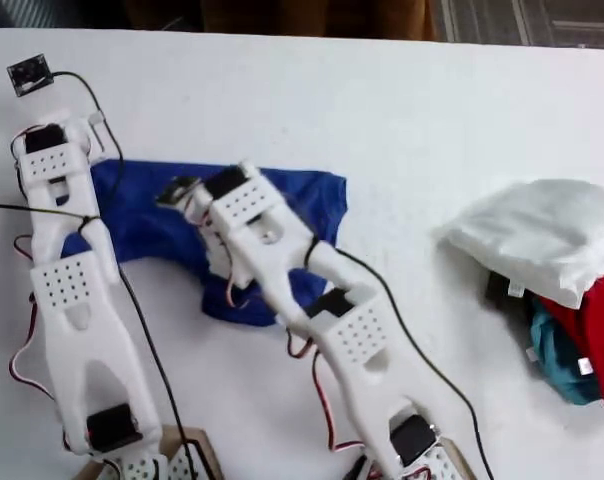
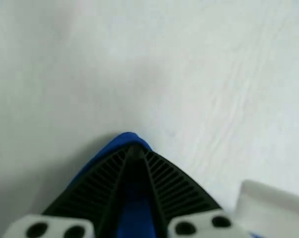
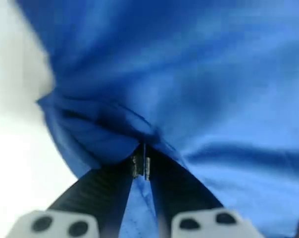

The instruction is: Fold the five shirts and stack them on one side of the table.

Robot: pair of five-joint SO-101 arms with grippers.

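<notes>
Pinching the blue shirt (image 1: 147, 220) at two spots, both grippers closed on cloth.

Farther from us, the left gripper (image 2: 134, 148) has its jaws drawn narrow on a tip of the shirt, with bare table (image 1: 402, 120) beyond. The right gripper (image 3: 142, 161) is clamped on a bunched fold. From above, we note the shirt's long axis running across the table. The left arm is at its outer end and the right arm over its middle, by the crumpled near hem. We judge the fold turns on carrying the left-held end rightward. Farther off on the right side, well apart, sits the pile: a white shirt (image 1: 542, 235) over a red shirt (image 1: 600, 330) and a teal shirt (image 1: 557, 352).
</notes>
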